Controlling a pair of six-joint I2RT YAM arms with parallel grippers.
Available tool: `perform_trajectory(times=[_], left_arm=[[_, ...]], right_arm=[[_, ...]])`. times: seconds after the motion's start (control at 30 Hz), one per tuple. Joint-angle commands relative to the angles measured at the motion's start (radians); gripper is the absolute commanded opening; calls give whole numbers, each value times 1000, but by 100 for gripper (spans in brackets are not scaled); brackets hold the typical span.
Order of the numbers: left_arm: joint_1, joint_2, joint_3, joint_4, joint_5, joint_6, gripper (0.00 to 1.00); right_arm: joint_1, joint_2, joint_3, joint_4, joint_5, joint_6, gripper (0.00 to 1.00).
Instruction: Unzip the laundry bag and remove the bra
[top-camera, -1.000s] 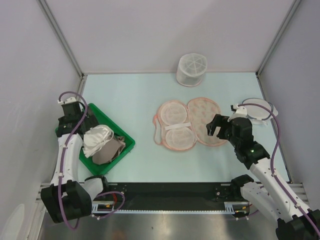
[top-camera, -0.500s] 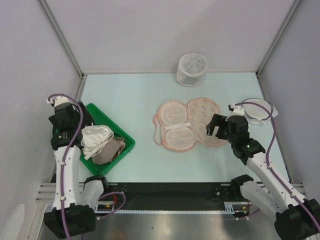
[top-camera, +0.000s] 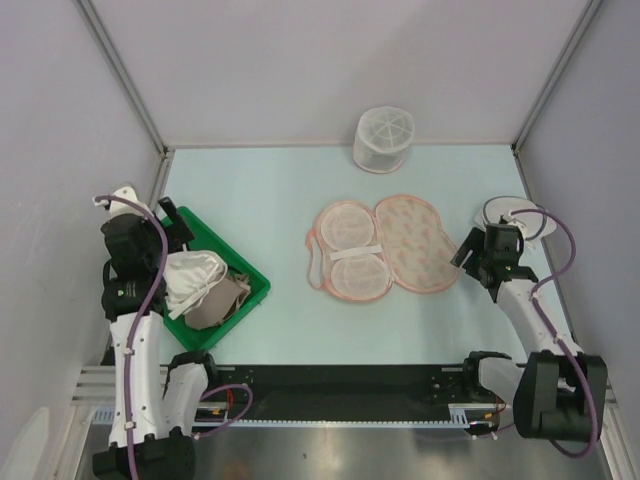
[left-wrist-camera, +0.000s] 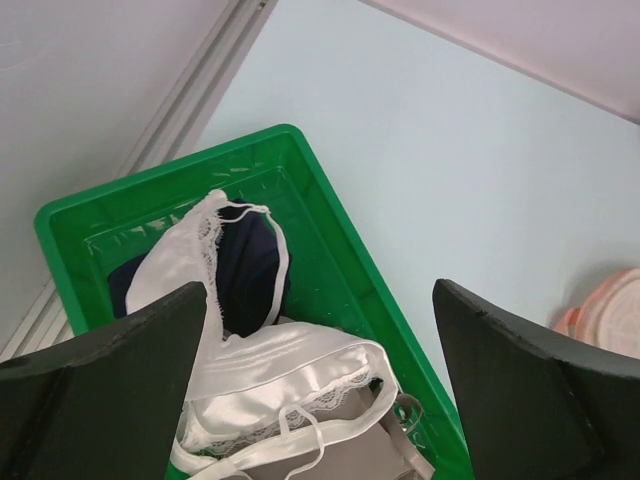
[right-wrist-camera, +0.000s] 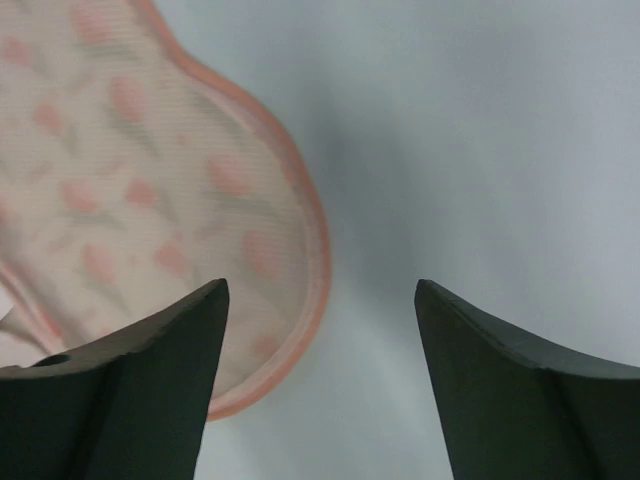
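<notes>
Laundry bag (right-wrist-camera: 130, 170), a peach peanut-shaped soft pouch with small orange-red print and pink zip edging, fills the left of the right wrist view. The right gripper (right-wrist-camera: 318, 295) is spread wide with nothing between its fingers. The bag's curved pink rim passes under the left finger, and bare pale counter lies under the right one.

From above, the right gripper (top-camera: 468, 250) sits just at the bag's right edge, pointing toward it. It does not touch the fabric. A flat round white mesh disc (top-camera: 515, 212) lies just behind that arm's wrist.

The laundry bag (top-camera: 385, 248) lies near the middle of the pale blue counter (top-camera: 260, 200), unzipped and opened flat like a book into two peanut-shaped halves side by side. Each half has its long axis running from far to near, with the near end leaning a little to the right. The right half shows the print. The left half shows two pale round pads, and a loop of pink edging trails off its left side.

The left gripper (left-wrist-camera: 320, 290) is also parted and empty, held over a green plastic bin (left-wrist-camera: 350, 270). Inside the bin lies the bra (left-wrist-camera: 290, 365), a small white satin garment with lace trim and thin straps. It is draped over a dark navy cloth (left-wrist-camera: 245, 275) and sits against a tan-beige cloth (left-wrist-camera: 350, 450).

In the top view the left gripper (top-camera: 178, 228) is over the bin's far corner, well apart from the bag. A white mesh cylinder (top-camera: 383, 138) stands at the far edge of the counter.
</notes>
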Motion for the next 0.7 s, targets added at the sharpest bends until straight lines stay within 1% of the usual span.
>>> perform_trajectory(times=[0.0, 0.2, 0.33, 0.53, 0.67], left_arm=[[-4, 19, -17, 54, 98, 21, 99], [-4, 12, -38, 40, 80, 28, 100], [-4, 19, -38, 41, 95, 28, 100], [-4, 57, -37, 24, 132, 24, 100], [-9, 53, -35, 26, 126, 22, 100]], right_arm=[[-66, 83, 22, 57, -81, -11, 76], [-69, 163, 41, 97, -118, -20, 72], [-69, 203, 42, 96, -113, -26, 71], [-58, 255, 59, 99, -118, -41, 65], [-35, 312, 82, 87, -95, -47, 63]])
